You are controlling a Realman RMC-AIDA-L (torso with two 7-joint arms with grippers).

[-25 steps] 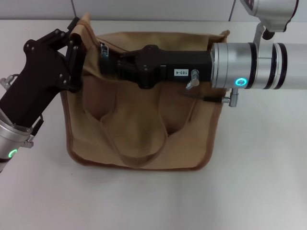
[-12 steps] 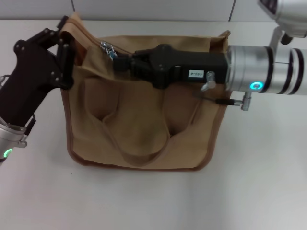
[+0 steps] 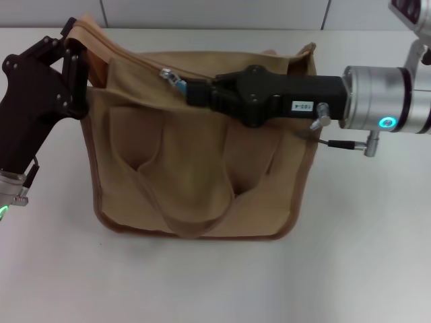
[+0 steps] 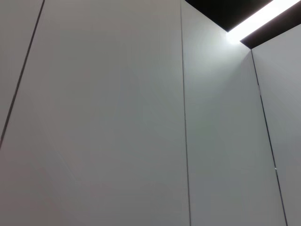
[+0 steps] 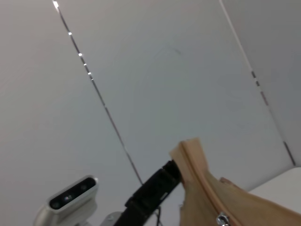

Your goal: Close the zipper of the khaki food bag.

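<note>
The khaki food bag [image 3: 192, 171] rests on the white table, its two loop handles [image 3: 195, 225] draped toward me. My left gripper [image 3: 75, 42] is shut on the bag's far-left top corner and holds it lifted. Reaching in from the right, my right gripper [image 3: 190, 91] is shut on the pull tab of the zipper's silver slider [image 3: 172, 77], which sits about a third of the way along the top edge from the left. In the right wrist view the bag's raised corner [image 5: 195, 162], the slider [image 5: 221, 219] and the left gripper [image 5: 157, 188] show. The left wrist view shows only wall.
The white table [image 3: 363, 256] surrounds the bag, with free surface in front and to the right. A grey wall [image 3: 215, 12] runs along the table's far edge. My left wrist camera unit [image 5: 70, 195] shows in the right wrist view.
My right gripper has drawn back to the right along the bag's top, taking the silver slider with it. My left gripper has shifted left, pulling the bag's corner taut.
</note>
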